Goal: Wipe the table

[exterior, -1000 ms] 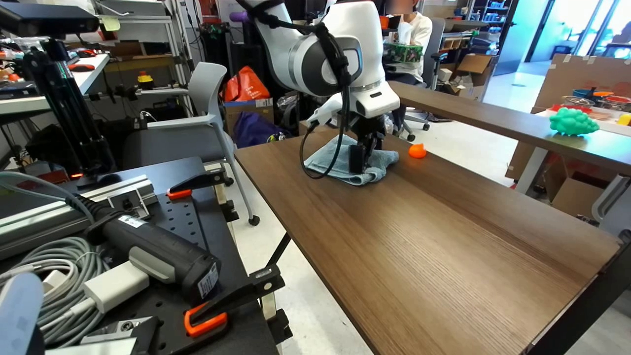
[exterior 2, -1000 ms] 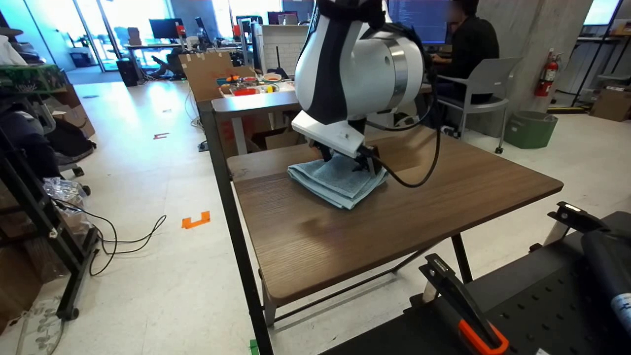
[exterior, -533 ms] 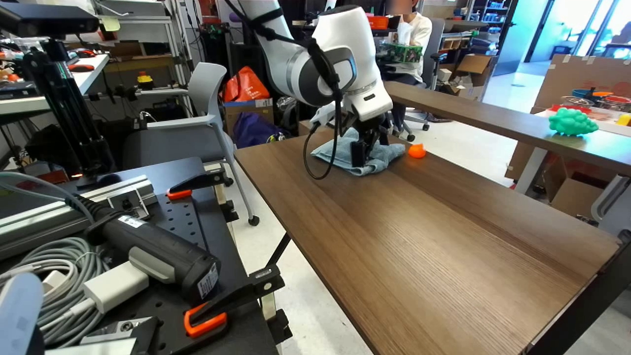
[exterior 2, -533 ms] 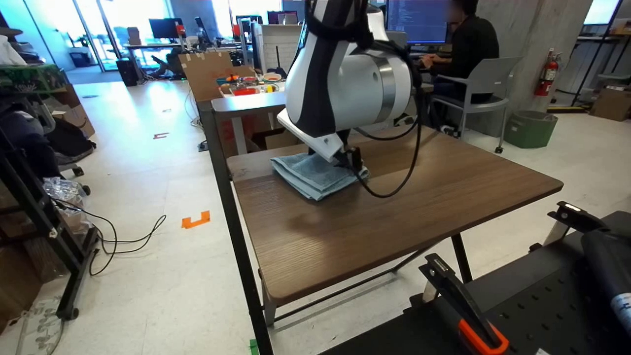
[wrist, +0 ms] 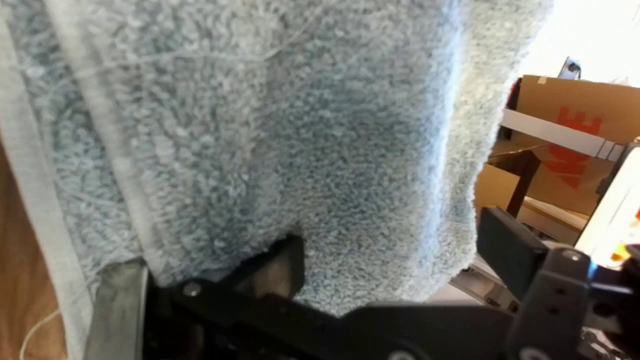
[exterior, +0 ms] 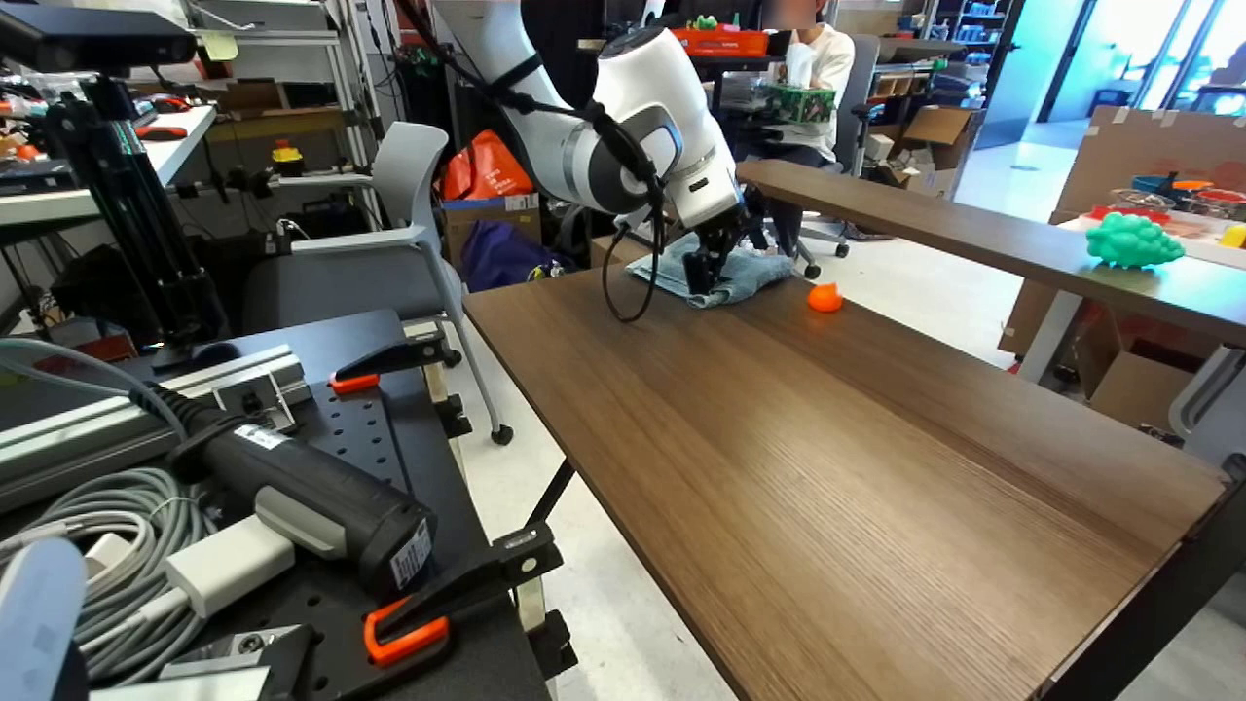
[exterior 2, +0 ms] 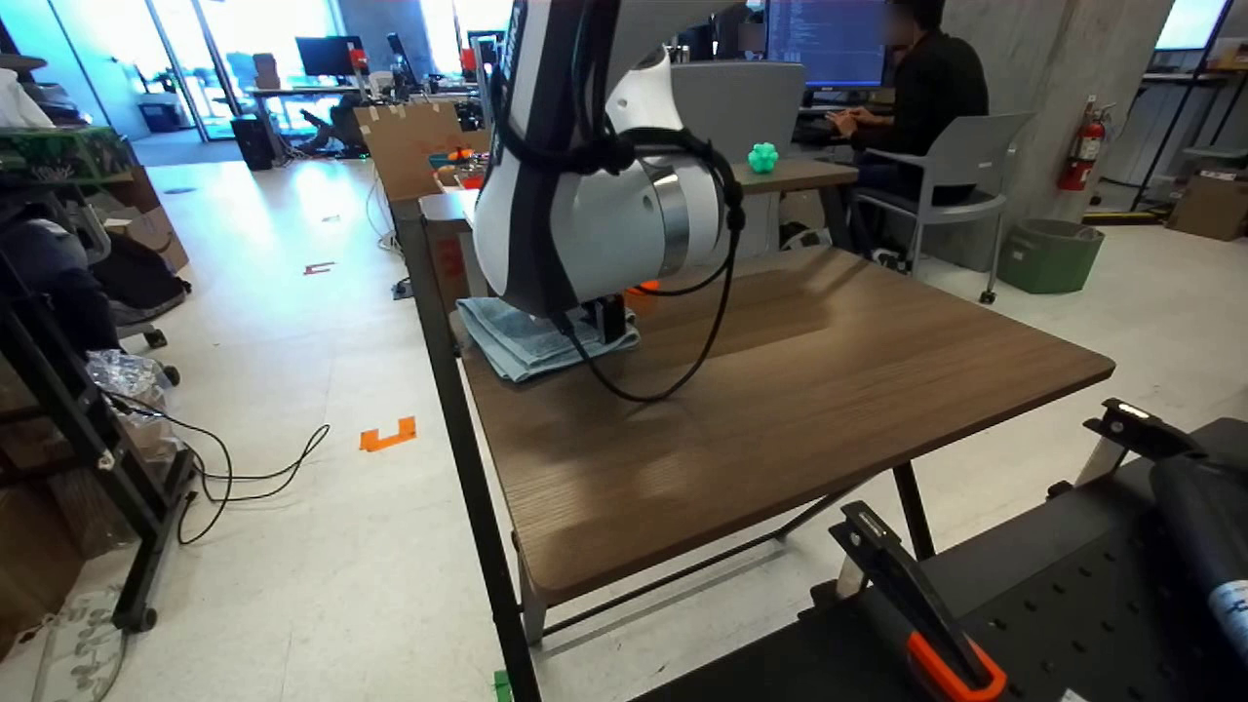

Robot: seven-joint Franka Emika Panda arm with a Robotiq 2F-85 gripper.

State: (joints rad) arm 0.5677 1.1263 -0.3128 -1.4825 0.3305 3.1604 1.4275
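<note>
A robotics lab sharing office space, shown by the arm (exterior: 647, 92), clamp (exterior: 477, 584), cable coil (exterior: 185, 516), monitor (exterior 2: 827, 44) and seated person (exterior 2: 941, 97).

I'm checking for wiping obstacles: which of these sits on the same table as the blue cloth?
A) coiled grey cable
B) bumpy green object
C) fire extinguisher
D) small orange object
D, since an exterior view shows the small orange object on the brown table near the blue cloth.
</note>
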